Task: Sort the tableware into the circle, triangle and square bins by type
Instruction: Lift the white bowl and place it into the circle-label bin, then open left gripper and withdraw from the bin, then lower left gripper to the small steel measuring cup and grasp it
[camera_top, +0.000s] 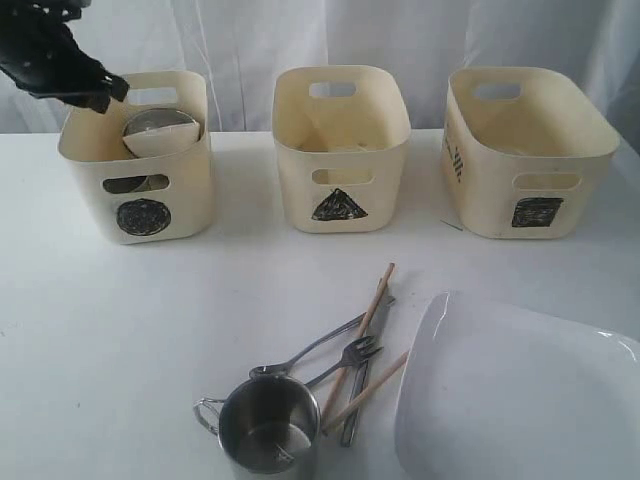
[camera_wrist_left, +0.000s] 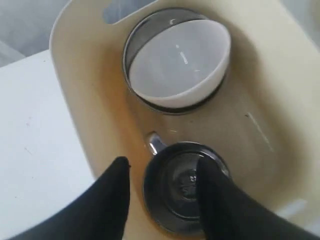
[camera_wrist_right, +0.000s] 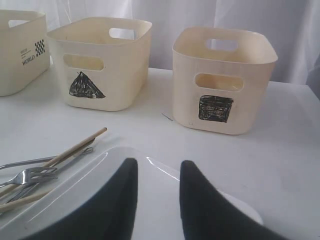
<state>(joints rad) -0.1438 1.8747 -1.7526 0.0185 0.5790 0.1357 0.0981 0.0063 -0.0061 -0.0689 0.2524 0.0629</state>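
My left gripper (camera_top: 100, 92) (camera_wrist_left: 162, 162) is open over the circle bin (camera_top: 140, 190), its fingers well above a steel mug (camera_wrist_left: 182, 187) standing on the bin floor. Beside that mug the small white bowl (camera_wrist_left: 177, 62) rests inside the steel bowl (camera_wrist_left: 131, 50). A second steel mug (camera_top: 268, 432) stands at the table's front, with the spoon (camera_top: 310, 350), fork (camera_top: 352, 356), knife (camera_top: 362, 385) and chopsticks (camera_top: 372, 300) next to it. My right gripper (camera_wrist_right: 157, 165) hangs open just above the large white plate (camera_top: 520, 400) (camera_wrist_right: 100, 185).
The triangle bin (camera_top: 340, 150) (camera_wrist_right: 102, 65) stands in the middle of the row and the square bin (camera_top: 525, 150) (camera_wrist_right: 222, 82) on the right. A white curtain hangs behind the bins. The right arm does not show in the exterior view.
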